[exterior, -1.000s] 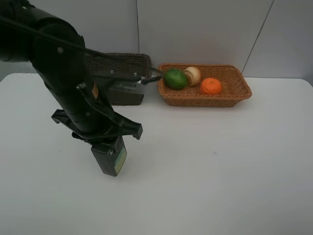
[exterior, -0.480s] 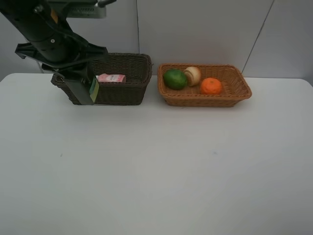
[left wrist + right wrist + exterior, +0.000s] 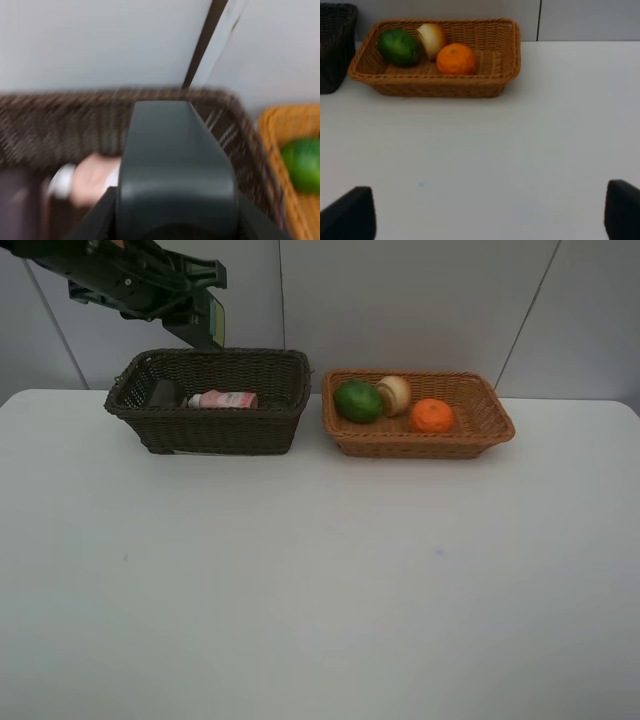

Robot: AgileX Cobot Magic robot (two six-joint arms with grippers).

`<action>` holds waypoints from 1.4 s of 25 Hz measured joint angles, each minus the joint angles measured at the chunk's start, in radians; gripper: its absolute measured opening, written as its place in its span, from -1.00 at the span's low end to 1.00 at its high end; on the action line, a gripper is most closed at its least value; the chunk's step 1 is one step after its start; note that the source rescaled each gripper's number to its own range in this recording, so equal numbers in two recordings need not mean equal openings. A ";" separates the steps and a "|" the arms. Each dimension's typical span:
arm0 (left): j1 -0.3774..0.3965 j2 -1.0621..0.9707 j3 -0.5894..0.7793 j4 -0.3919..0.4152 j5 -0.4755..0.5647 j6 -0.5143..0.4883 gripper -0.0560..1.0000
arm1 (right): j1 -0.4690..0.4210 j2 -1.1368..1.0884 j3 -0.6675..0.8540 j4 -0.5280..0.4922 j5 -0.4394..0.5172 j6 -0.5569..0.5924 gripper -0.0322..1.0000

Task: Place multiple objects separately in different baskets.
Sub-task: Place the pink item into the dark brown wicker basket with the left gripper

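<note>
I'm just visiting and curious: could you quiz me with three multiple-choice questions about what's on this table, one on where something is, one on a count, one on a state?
1. Where is the pink bottle?
A. on the bare table
B. in the dark basket
C. in the tan basket

2. How many round fruits are in the tan basket?
A. one
B. three
C. five

3. The left gripper is:
A. shut on a dark green box
B. open and empty
C. resting on the table

Answers: 1 B, it lies inside the dark weave. 2 B, green, pale and orange ones. 3 A, the box hangs above the dark basket.
</note>
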 joint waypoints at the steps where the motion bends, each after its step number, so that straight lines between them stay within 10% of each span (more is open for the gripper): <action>1: 0.000 0.034 0.000 0.003 -0.061 0.000 -0.62 | 0.000 0.000 0.000 0.000 0.000 0.000 0.97; 12: 0.000 0.295 0.000 0.006 -0.349 0.003 -0.62 | 0.000 0.000 0.000 0.000 0.000 0.000 0.97; 31: -0.034 0.370 0.000 0.010 -0.425 -0.001 -0.62 | 0.000 0.000 0.000 0.000 0.000 0.000 0.97; 33: -0.037 0.375 0.000 0.010 -0.420 -0.001 -0.36 | 0.000 0.000 0.000 0.000 0.000 0.000 0.97; 35: -0.038 0.372 -0.002 0.010 -0.429 -0.001 0.34 | 0.000 0.000 0.000 0.000 0.000 0.000 0.97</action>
